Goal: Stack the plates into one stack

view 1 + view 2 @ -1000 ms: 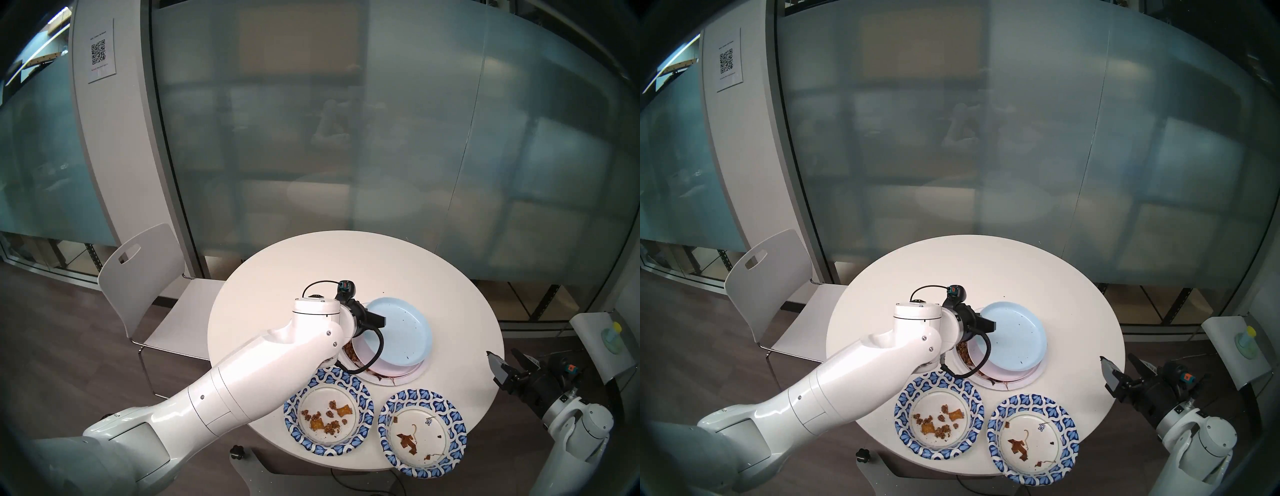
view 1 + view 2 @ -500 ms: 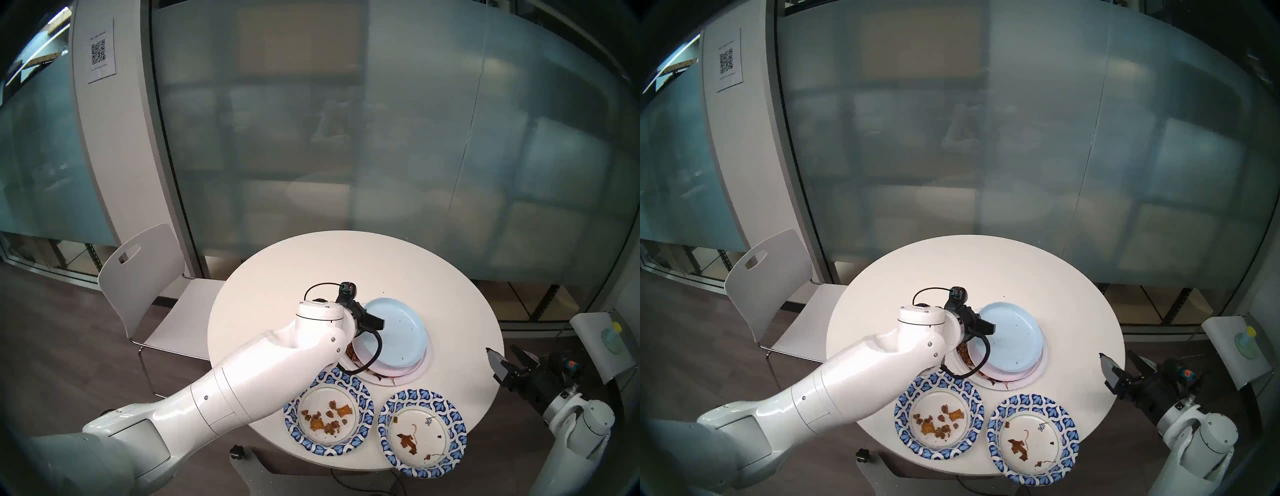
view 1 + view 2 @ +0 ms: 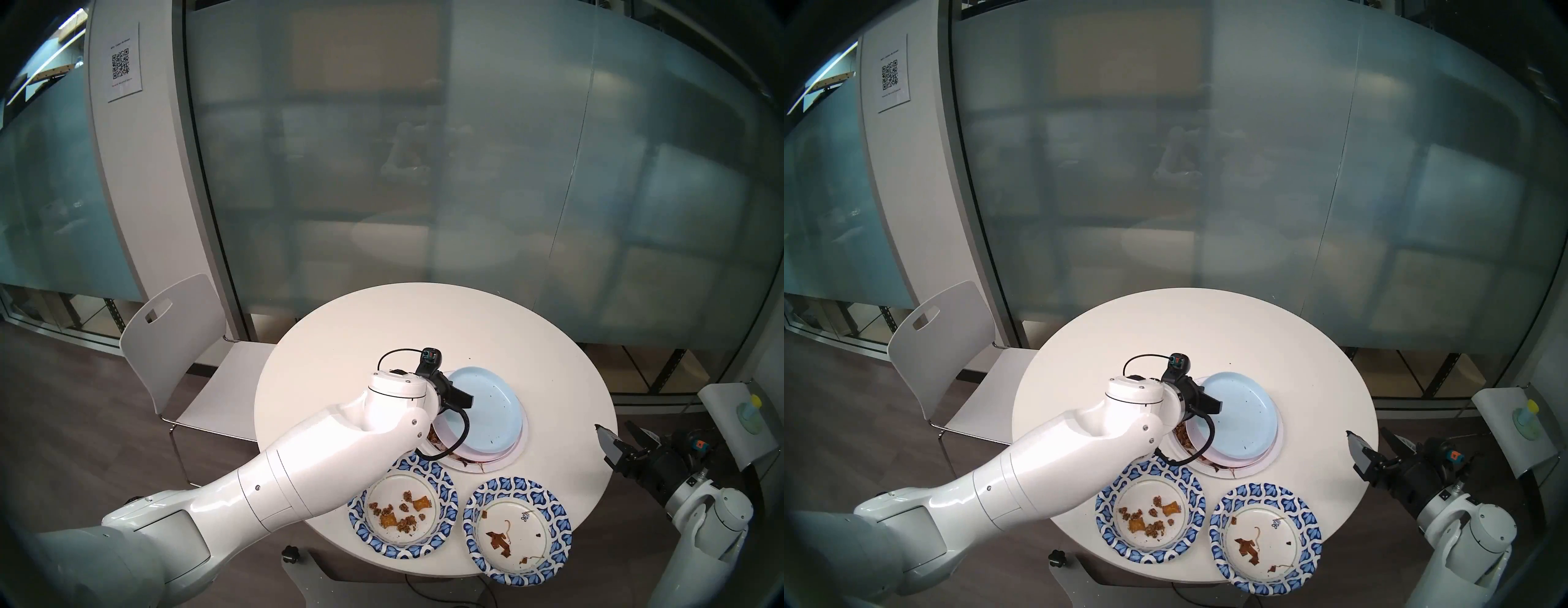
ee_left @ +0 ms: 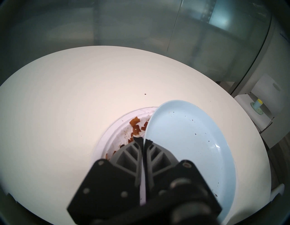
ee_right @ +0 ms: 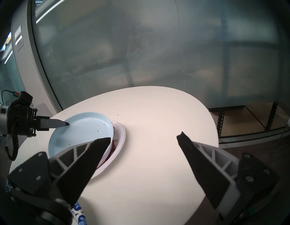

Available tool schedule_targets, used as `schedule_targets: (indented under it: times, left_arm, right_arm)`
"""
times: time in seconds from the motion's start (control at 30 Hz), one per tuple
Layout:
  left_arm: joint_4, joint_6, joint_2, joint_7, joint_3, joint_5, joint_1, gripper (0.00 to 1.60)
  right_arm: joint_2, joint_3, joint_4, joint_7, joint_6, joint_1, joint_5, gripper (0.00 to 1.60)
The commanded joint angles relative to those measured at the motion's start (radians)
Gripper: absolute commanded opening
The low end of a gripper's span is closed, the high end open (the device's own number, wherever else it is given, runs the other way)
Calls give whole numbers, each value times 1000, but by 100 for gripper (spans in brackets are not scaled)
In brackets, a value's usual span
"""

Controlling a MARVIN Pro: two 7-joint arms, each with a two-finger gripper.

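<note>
Blue plate (image 3: 483, 409), pinched at its left rim by the left gripper (image 4: 143, 142), sits tilted over the pink plate (image 3: 515, 446) on the large white plate (image 3: 488, 465). Best lowered level and centred before letting go. Five plates: three here, two patterned plates (image 3: 402, 505) (image 3: 516, 528) apart on the worktop (image 3: 424, 322). Right gripper (image 5: 143, 138) hovers spread, empty.

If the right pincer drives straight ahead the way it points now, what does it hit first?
Probably nothing soon: the open right pincer aims over bare table toward the far edge. The blue plate, held by the left pincer, sits left of that line. Depth is uncertain.
</note>
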Motion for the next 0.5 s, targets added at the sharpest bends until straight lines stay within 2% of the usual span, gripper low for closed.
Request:
schedule_targets:
  times: [0.0,0.1,0.17,0.23,0.33,0.37,0.47]
  left_arm:
    - [-16,8,9,-12,20,41,-41,53]
    - [-16,9,16,-12,35,60,-49,56]
    - [-14,8,19,-11,40,68,-53,76]
    - [-13,10,20,-12,45,73,-57,76]
    - [-11,7,23,-12,53,87,-62,93]
    - [-13,-1,28,-15,65,107,-67,104]
    - [-30,-13,47,-27,80,133,-74,115]
  right_arm:
    - [6,-2,-6,-2,-4,21,8,160]
    - [6,-3,-4,-2,-4,24,7,160]
    - [7,-3,-2,-2,-4,25,6,160]
    - [7,-3,-1,-1,-4,26,6,160]
    - [6,-4,1,-1,-5,28,6,160]
    - [6,-4,1,-1,-6,29,6,160]
    - [5,-4,4,0,-5,31,5,160]
